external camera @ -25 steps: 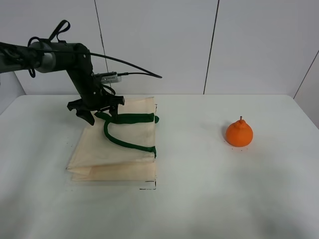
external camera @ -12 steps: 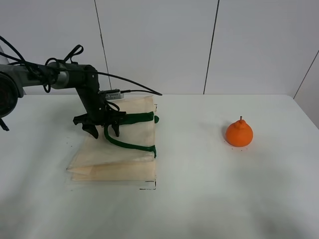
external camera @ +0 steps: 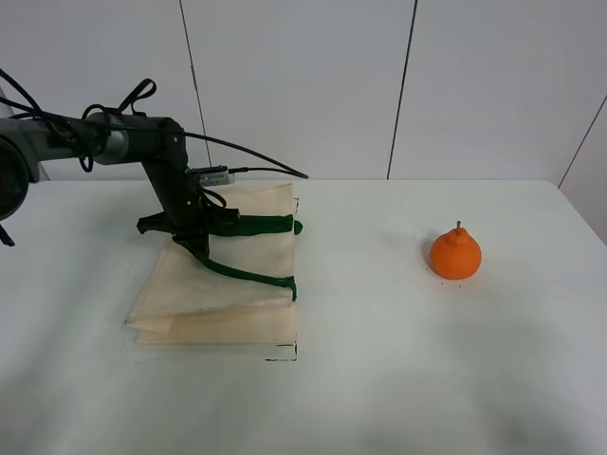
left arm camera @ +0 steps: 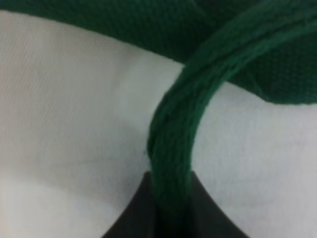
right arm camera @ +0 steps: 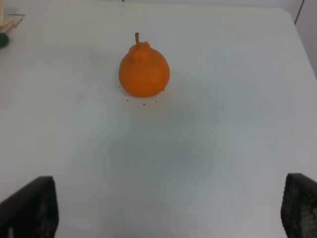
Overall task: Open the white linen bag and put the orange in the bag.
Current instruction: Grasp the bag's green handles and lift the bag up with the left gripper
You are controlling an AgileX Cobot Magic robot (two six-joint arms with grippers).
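Observation:
The white linen bag [external camera: 237, 284] lies flat on the table's left side, its dark green strap handles [external camera: 247, 276] on top. My left gripper [external camera: 194, 242] is down on the bag's upper left part, shut on one green handle. In the left wrist view the handle [left arm camera: 173, 139] runs between the dark fingers [left arm camera: 133, 213] over the cream cloth [left arm camera: 64, 109]. The orange [external camera: 455, 254] sits alone on the table's right side. In the right wrist view the orange [right arm camera: 144, 74] is ahead of my right gripper [right arm camera: 164, 207], which is open and empty.
The white table [external camera: 379, 360] extends around both things, with a white panelled wall [external camera: 303, 85] behind. A black cable [external camera: 256, 156] arcs from the left arm over the bag's far edge. A corner of the bag [right arm camera: 6, 25] shows in the right wrist view.
My left gripper has come down onto the bag and closed on the green handle. The orange and the bag's body have not moved.

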